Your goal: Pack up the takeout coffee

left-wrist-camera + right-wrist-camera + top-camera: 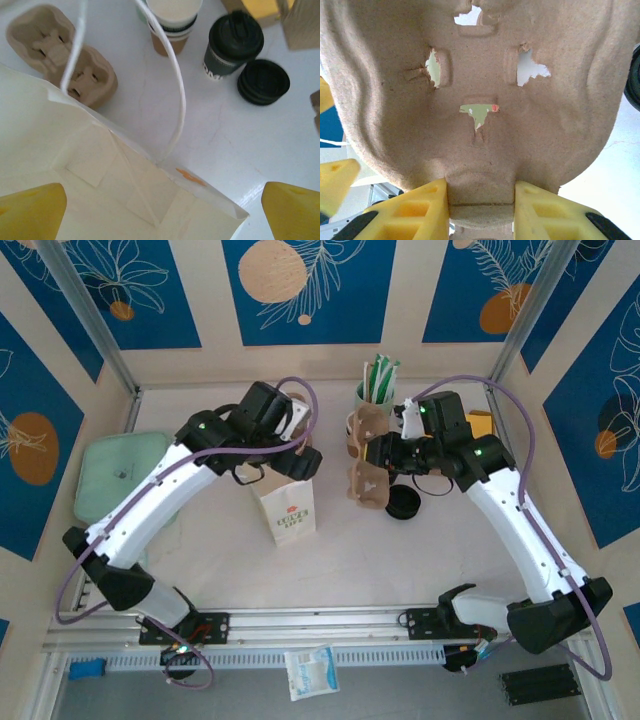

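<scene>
left gripper [162, 210] wide open, empty, over paper bag [100, 165] mouth. right gripper [480, 205] pinching cup carrier [480, 100] edge. lidded takeout coffee [232, 45] on table [215, 140] by loose lid [263, 81]. imo keep carrier level, bag mouth spread.

Blue leaf-patterned walls [150, 290], white table [380, 570]

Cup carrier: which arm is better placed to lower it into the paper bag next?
Right. The right end effector grips the cup carrier by its edge, beside the paper bag. The left end effector hangs open over the bag's mouth, holding nothing.
</scene>
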You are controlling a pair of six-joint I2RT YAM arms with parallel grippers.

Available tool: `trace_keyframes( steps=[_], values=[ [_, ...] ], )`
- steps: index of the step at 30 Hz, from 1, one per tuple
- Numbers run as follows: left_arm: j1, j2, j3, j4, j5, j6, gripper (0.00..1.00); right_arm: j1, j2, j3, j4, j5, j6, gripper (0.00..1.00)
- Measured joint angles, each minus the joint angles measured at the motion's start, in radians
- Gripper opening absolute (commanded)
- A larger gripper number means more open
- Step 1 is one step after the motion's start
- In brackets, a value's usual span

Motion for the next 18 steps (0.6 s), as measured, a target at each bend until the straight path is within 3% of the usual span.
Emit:
trace_keyframes(
  steps=[18],
  values=[
    [-0.042, 0.058, -0.087, -0.006, 0.132, -0.003, 0.99, -0.064, -0.045, -0.056, -0.006, -0.003, -0.021, 0.32]
  ],
)
